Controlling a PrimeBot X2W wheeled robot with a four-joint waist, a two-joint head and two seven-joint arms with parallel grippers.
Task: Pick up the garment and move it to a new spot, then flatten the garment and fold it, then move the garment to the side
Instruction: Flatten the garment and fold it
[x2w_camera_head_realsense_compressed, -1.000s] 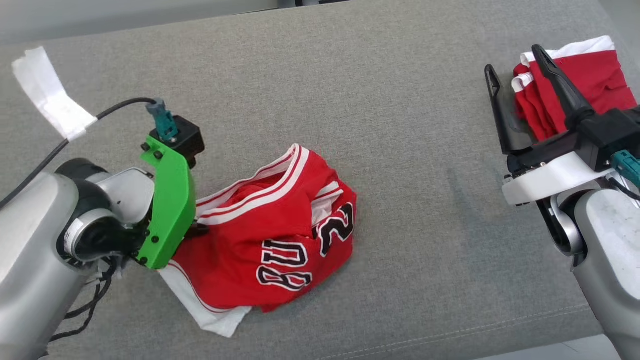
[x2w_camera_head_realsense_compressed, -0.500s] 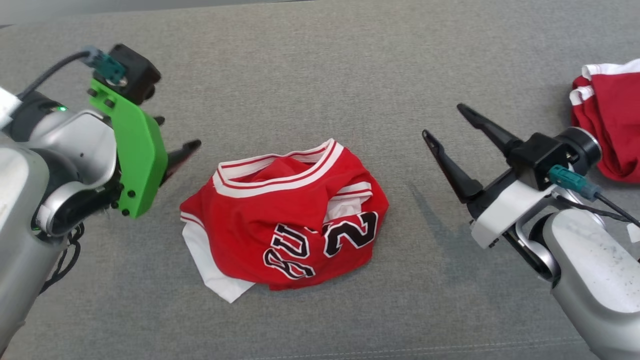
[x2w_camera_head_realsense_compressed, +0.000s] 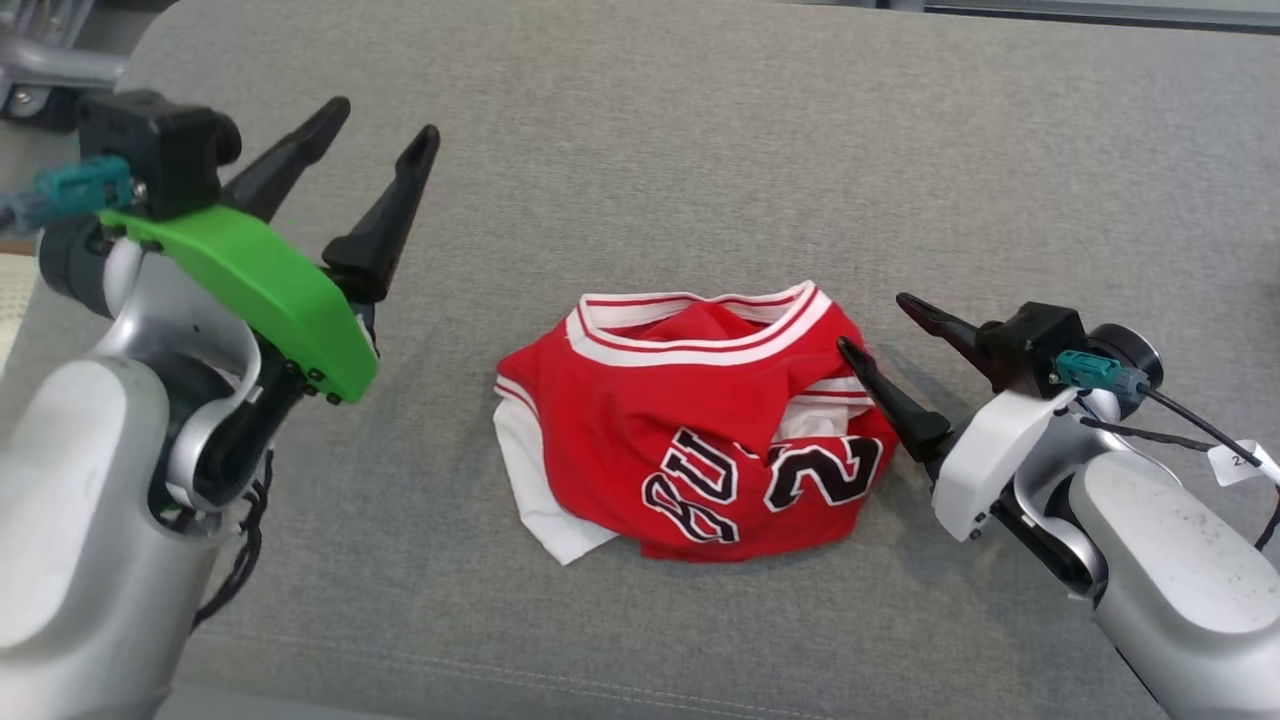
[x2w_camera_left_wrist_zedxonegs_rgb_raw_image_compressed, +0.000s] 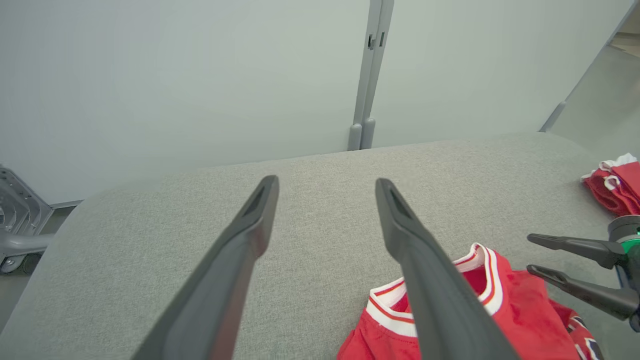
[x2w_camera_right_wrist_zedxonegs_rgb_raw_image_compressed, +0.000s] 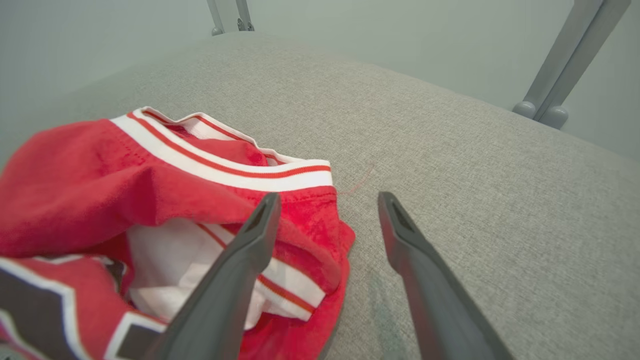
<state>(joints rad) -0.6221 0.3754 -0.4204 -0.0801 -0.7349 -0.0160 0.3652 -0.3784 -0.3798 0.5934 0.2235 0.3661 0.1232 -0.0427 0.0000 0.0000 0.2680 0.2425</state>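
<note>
Grey woven cushion surface (x2w_camera_head_realsense_compressed: 700, 150) spans the frame. Crumpled red basketball jersey with white trim and black lettering (x2w_camera_head_realsense_compressed: 690, 430) lies at centre. Left gripper (x2w_camera_head_realsense_compressed: 385, 120), upper left: fingers apart, empty. Right gripper (x2w_camera_head_realsense_compressed: 875, 322), centre right: fingers apart, one over jersey's right edge.

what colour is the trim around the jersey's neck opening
White with thin red stripes, on the red jersey; clearest in the right wrist view.
</note>
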